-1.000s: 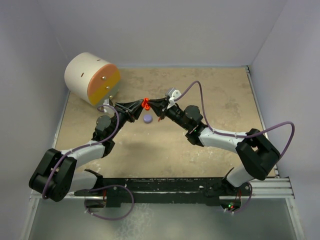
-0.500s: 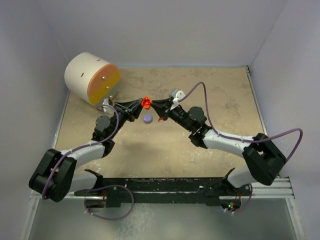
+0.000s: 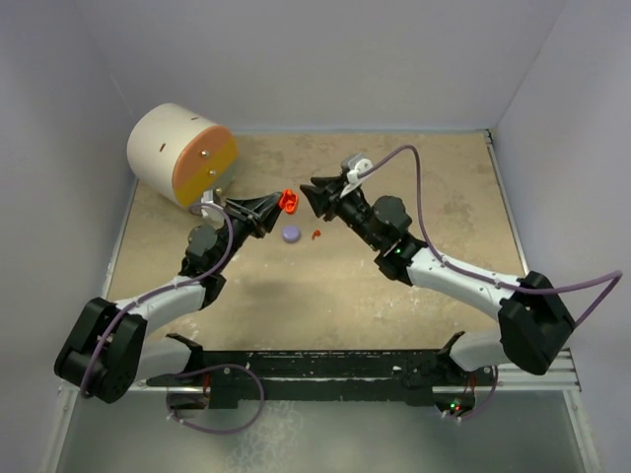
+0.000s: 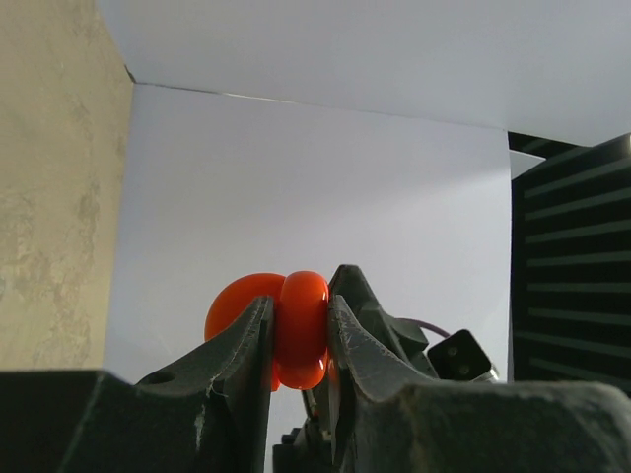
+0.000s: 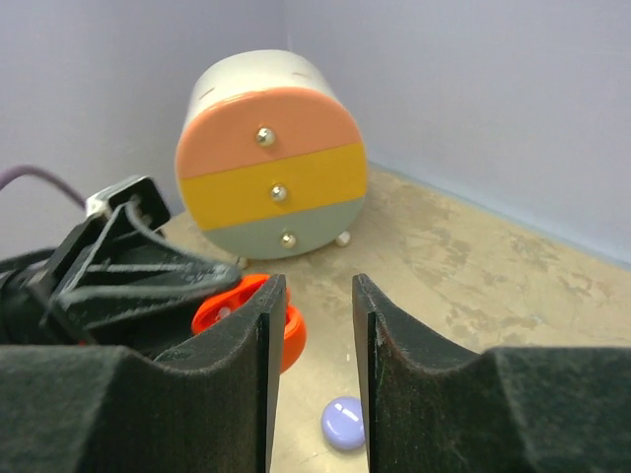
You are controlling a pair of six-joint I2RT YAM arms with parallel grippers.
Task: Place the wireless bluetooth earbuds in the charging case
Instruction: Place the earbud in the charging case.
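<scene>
My left gripper [image 3: 277,205] is shut on the red charging case [image 3: 289,202] and holds it above the table. In the left wrist view the case [image 4: 301,330] is pinched between the two fingers of the left gripper [image 4: 301,301], and it looks hinged open. My right gripper [image 3: 310,197] is open just right of the case, with nothing between its fingers. In its own view the right gripper [image 5: 314,291] has the case [image 5: 292,335] behind its left finger. One tiny red earbud [image 3: 315,234] lies on the table below. No other earbuds are in view.
A small lavender round disc [image 3: 291,235] lies on the table under the grippers, also seen in the right wrist view [image 5: 343,422]. A round drawer unit [image 3: 182,155] with peach, yellow and grey fronts stands at the back left. Walls enclose the table on three sides.
My right gripper has opened and drawn back up and to the right, away from the red case. My left gripper has kept its hold and barely moved.
</scene>
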